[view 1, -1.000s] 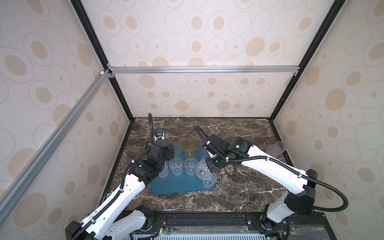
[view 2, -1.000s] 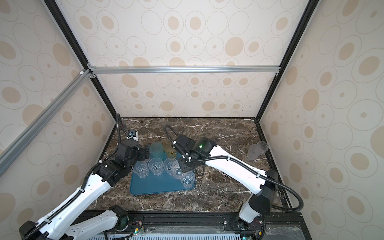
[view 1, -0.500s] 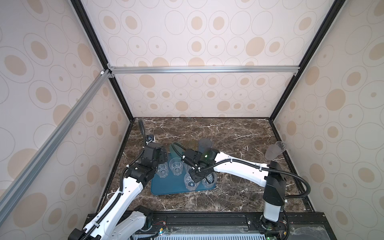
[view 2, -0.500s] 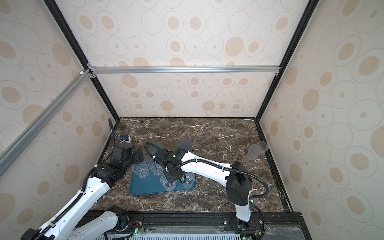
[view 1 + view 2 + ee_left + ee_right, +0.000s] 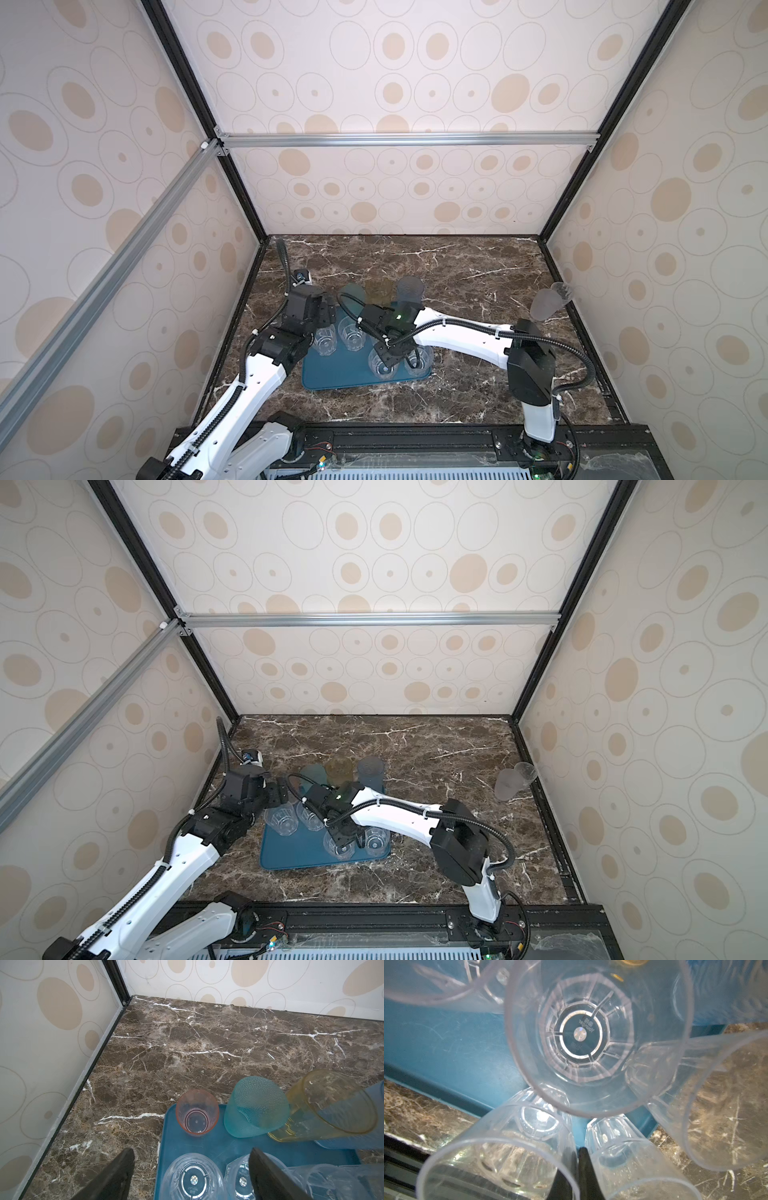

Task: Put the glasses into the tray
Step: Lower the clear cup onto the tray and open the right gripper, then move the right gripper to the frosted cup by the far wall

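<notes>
left gripper (image 5: 191, 1150) jaws spread wide, holding nothing, hovering over a clear faceted tumbler (image 5: 192, 1178) at the 10 o'clock corner of the teal tray (image 5: 332, 376) (pink tumbler (image 5: 197, 1113), teal tumbler (image 5: 255, 1105), yellow tumbler (image 5: 332, 1109) line its 12 o'clock edge). right gripper (image 5: 579, 1153) jaws pressed together, down between two clear tumblers (image 5: 500, 1167) at the tray's 5 o'clock corner; can't tell if a glass wall is nipped. tray sits around 8 o'clock on the marble table (image 5: 457, 395), two pale tumblers (image 5: 545, 305) off-tray at 3 o'clock by the wall (image 5: 623, 291).
</notes>
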